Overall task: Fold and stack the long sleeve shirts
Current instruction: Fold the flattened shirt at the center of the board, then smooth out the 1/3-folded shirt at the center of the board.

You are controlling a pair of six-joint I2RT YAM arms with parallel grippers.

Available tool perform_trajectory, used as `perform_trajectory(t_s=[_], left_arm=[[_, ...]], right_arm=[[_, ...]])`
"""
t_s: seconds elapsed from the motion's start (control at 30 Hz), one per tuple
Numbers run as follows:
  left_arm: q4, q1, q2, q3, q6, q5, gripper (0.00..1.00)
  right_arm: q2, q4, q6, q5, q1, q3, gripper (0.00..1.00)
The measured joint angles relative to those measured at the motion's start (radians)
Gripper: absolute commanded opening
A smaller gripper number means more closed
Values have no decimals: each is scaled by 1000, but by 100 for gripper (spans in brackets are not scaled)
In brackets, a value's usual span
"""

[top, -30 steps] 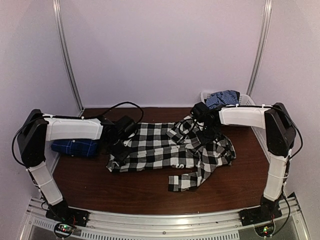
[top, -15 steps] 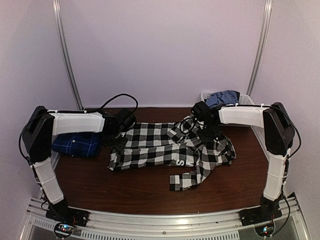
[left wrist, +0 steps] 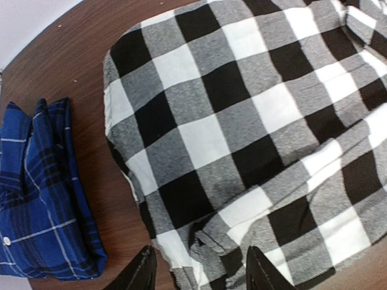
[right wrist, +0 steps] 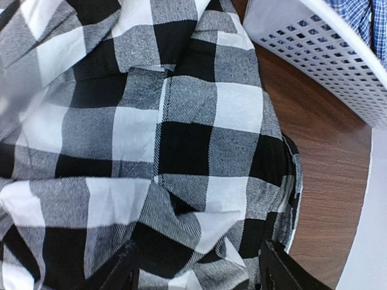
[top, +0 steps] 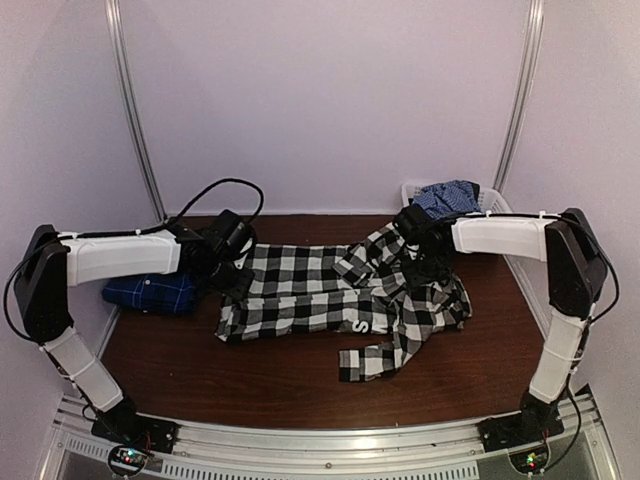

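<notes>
The black-and-white checked long sleeve shirt [top: 340, 298] lies spread and rumpled across the middle of the table, one sleeve trailing toward the front. The dark blue plaid shirt [top: 150, 293] lies folded at the left edge, also seen in the left wrist view [left wrist: 42, 193]. My left gripper [top: 230, 272] hovers open over the checked shirt's left corner [left wrist: 181, 181], fingers [left wrist: 144, 273] apart with nothing held. My right gripper [top: 425, 262] stands open just above the shirt's right part [right wrist: 181, 151], its fingertips [right wrist: 279, 273] on either side of bunched cloth.
A white perforated basket [top: 488, 203] holding blue cloth [top: 445, 196] stands at the back right, close to the right gripper; its wall shows in the right wrist view [right wrist: 314, 54]. Bare brown table [top: 250, 375] lies in front of the shirt.
The right gripper has opened and let go of the checked shirt. The left arm has drawn back and up from the shirt's left edge.
</notes>
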Motion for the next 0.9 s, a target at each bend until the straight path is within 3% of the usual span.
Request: perform_trajectory(t_s=[0.2,0.5,0.9], left_arm=[[145,1,-48,-125,-36,146,54],[261,34,9,-213,-56,262,48],[343,106,74,-223,-56,271,0]], right_arm=[[-213,61,41,-48,-24,-164,73],[-320,169,73,-195,-132,-365,72],[-319,334,98,-349,-173,-509,71]])
